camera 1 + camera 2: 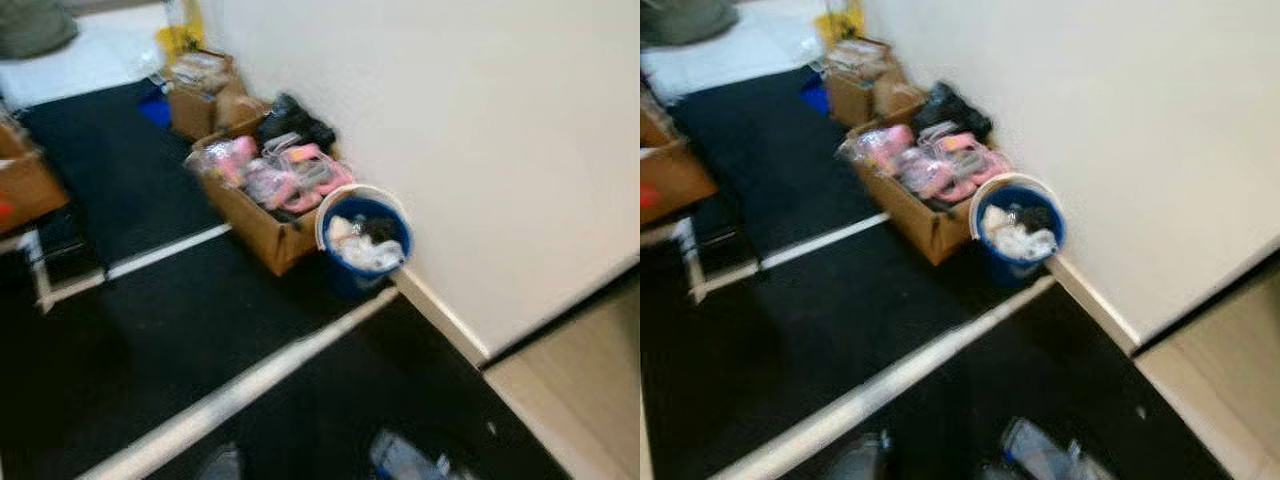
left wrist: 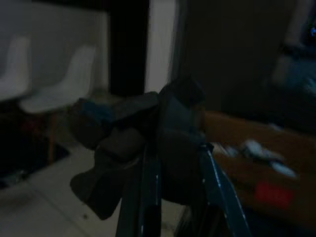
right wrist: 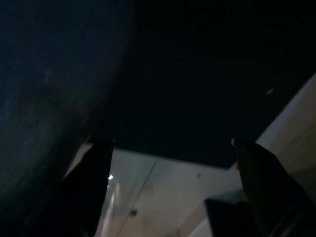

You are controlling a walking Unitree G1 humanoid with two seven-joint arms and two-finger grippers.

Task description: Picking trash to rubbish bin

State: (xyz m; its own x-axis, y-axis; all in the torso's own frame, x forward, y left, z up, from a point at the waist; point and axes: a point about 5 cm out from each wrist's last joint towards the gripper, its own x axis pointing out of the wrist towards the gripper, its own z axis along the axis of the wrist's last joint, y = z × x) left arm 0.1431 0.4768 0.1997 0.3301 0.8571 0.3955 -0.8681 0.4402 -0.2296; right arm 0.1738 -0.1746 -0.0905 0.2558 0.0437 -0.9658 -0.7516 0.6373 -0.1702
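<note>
floor [image 1: 150, 330]: dark carpet crossed by pale strips | blue bin [image 1: 363, 243]: stood on it against the wall, well ahead of the right gripper [image 3: 173, 187], holding white trash | cardboard box [image 1: 262, 205]: touching the bin's far-left side, full of pink packets | second box [image 1: 200, 95]: farther along the wall

Head stereo pair looks forward-down, blurred; both share blue bin [image 1: 364, 243] at 1 o'clock, mid-distance. Wrist views dark, close.

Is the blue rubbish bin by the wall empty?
No, the blue rubbish bin already holds white and dark crumpled trash, seen in the left eye view.
</note>
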